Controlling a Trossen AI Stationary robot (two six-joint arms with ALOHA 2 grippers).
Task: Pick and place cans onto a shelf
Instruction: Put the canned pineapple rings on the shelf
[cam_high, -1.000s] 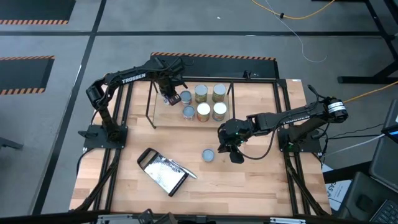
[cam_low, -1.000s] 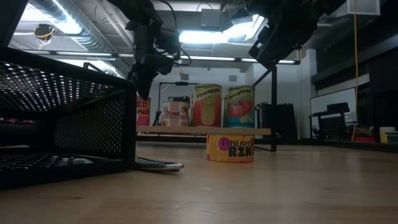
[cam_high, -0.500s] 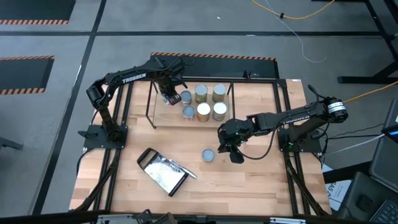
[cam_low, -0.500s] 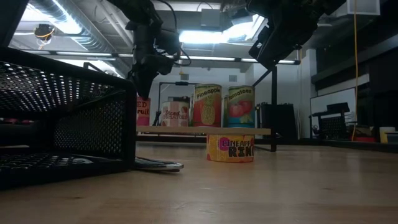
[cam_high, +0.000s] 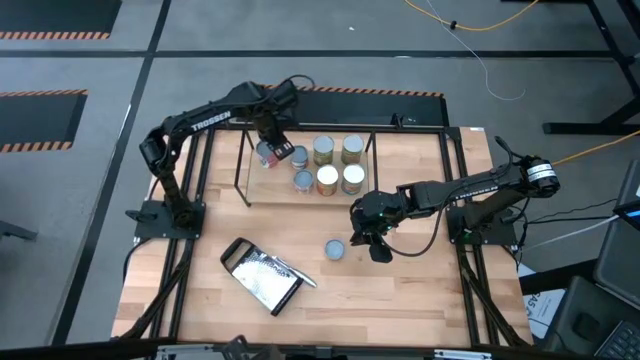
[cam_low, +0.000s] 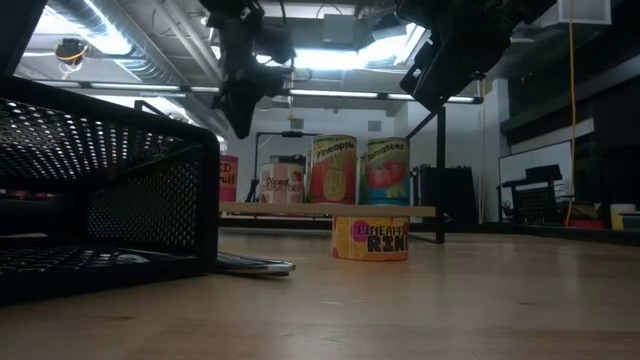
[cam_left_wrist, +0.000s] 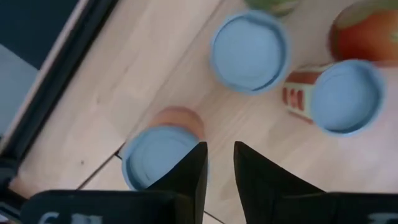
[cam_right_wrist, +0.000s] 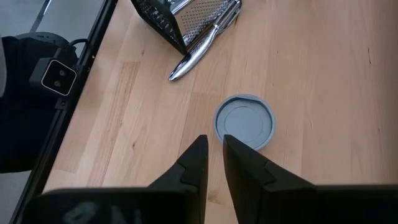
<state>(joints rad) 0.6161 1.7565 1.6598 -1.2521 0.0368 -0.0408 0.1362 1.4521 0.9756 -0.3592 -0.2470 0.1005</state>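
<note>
Wooden table (cam_high: 420, 290), shelf (cam_high: 300, 190) rear, loose can (cam_high: 335, 249) mid-table

Overhead looks straight down; low looks level; both share the shelf (cam_high: 305, 165).

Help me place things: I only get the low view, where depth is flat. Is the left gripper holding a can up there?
Observer: No. Its wrist view shows the left gripper with a narrow gap between its fingers and nothing in it. A blue-topped can stands below it.
Operator: And the right gripper?
Observer: The right gripper is empty too, fingers slightly apart, hovering just short of the lone can on the table.
Operator: What is the mesh thing on my left?
Observer: From above, it is a grater lying on the table, apart from the lone can.
</note>
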